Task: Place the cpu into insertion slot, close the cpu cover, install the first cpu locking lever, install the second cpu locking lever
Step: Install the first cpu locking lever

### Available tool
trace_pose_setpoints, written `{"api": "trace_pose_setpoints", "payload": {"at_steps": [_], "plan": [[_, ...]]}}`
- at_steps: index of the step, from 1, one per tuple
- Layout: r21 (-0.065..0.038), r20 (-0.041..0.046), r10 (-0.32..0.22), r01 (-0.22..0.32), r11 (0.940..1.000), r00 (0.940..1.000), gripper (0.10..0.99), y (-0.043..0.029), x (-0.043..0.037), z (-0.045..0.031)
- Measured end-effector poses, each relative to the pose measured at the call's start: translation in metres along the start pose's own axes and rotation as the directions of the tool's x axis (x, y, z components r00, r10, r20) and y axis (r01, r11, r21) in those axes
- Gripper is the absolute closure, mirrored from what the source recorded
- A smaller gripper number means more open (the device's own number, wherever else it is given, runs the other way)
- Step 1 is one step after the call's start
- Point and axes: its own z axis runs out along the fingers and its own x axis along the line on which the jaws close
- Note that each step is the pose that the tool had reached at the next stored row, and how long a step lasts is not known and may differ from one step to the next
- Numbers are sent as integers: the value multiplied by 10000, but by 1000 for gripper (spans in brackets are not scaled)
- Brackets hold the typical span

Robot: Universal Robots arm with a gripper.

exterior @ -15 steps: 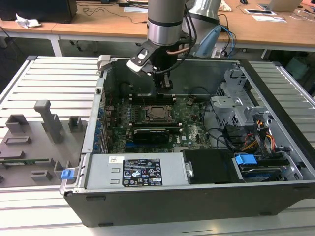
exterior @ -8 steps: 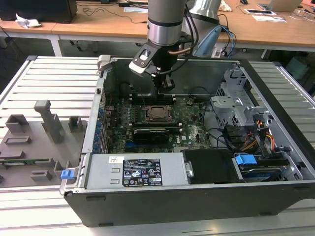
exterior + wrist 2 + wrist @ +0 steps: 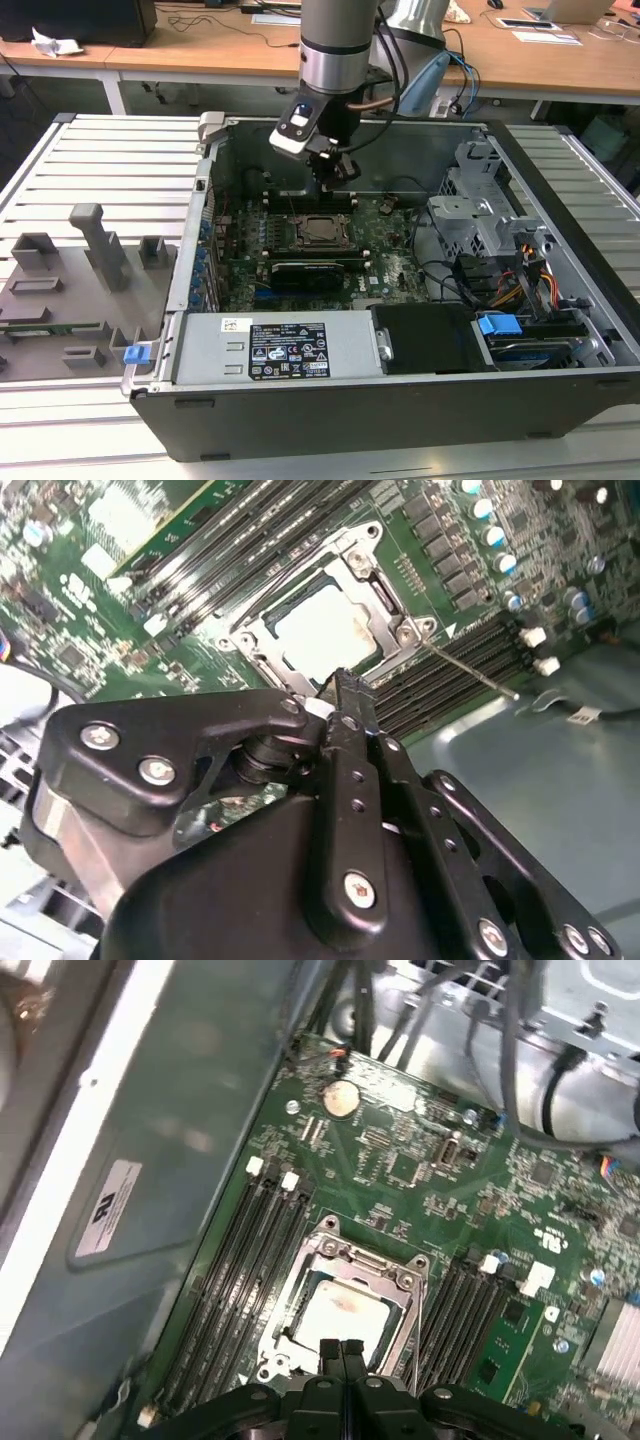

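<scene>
Hiding one edge of the cpu cover, the jaws sit pressed together.

The green motherboard lies beneath the jaws, with black RAM slots running close on either side of them. A coin-cell battery sits farther off. The grey power supply and metal drive cage stand well apart.

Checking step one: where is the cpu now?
In the first wrist view, the cpu lies in the insertion slot, between two RAM slot banks, by the gripper.
</scene>
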Motion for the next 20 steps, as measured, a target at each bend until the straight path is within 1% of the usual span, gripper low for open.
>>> {"api": "trace_pose_setpoints", "payload": {"at_steps": [3, 4, 6, 8, 10, 11, 12, 13, 14, 16, 18, 19, 20], "plan": [[5, -17, -714, 714, 9975, 9974, 980, 0, 0, 0], [5, -24, -1017, 1017, 9948, 9948, 980, 0, 0, 1], [7, -32, -1373, 1373, 9905, 9905, 980, 0, 0, 1], [7, -43, -1817, 1817, 9833, 9833, 980, 0, 0, 1], [8, -60, -2509, 2509, 9680, 9680, 980, 0, 0, 2], [8, -64, -2666, 2667, 9638, 9638, 980, -1, 0, 3], [9, -69, -2881, 2881, 9576, 9576, 980, -1, 0, 3], [8, -77, -3182, 3183, 9480, 9480, 980, -1, 0, 5], [7, -83, -3415, 3415, 9399, 9399, 980, 0, 0, 5], [6, -93, -3794, 3794, 9252, 9252, 980, 0, 0, 6], [4, -99, -3993, 3993, 9168, 9168, 980, 0, 0, 6], [4, -102, -4139, 4139, 9103, 9103, 980, 0, 0, 5], [4, -104, -4228, 4228, 9062, 9062, 980, 0, 0, 5]]}}
